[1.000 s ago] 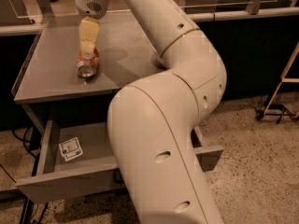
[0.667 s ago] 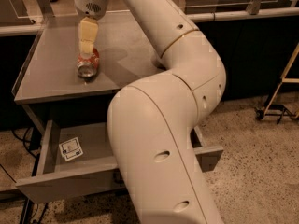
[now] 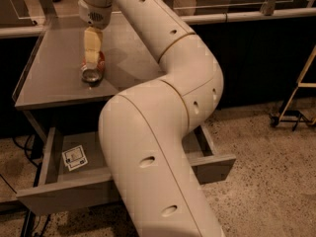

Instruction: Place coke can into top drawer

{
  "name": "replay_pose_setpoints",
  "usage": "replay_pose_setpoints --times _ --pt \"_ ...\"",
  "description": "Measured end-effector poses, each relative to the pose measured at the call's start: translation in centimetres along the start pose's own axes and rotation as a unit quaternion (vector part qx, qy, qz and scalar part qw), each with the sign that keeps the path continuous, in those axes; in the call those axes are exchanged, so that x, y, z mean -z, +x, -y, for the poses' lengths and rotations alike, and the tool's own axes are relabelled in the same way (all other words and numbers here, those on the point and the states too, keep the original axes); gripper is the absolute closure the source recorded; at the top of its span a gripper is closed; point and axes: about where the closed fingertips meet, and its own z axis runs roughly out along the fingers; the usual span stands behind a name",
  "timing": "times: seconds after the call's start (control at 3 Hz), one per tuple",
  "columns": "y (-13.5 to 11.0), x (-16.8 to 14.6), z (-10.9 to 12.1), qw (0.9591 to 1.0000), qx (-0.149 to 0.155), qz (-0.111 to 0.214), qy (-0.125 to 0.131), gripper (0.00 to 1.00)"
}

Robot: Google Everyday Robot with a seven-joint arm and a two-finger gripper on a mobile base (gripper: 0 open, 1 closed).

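Observation:
The coke can (image 3: 92,71), red with a silver end facing me, sits on the grey table top (image 3: 54,83) at the left. My gripper (image 3: 93,59) comes down from above and is right at the can, its yellowish tip overlapping the can's top side. The top drawer (image 3: 69,194) stands pulled open under the table, with a small white square tag (image 3: 74,157) lying inside at its left. My large white arm crosses the middle of the view and hides most of the drawer's inside.
A raised rail (image 3: 237,17) runs along the back of the table. A metal wheeled stand (image 3: 296,93) is on the speckled floor at the right. Dark cables (image 3: 19,144) hang left of the drawer.

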Motion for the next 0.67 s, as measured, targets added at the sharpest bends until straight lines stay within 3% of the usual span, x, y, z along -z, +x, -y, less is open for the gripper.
replay_pose_setpoints --times 0.67 --pt "0.5 -2.0 0.5 0.9997 -0.018 -0.009 -0.011 0.00"
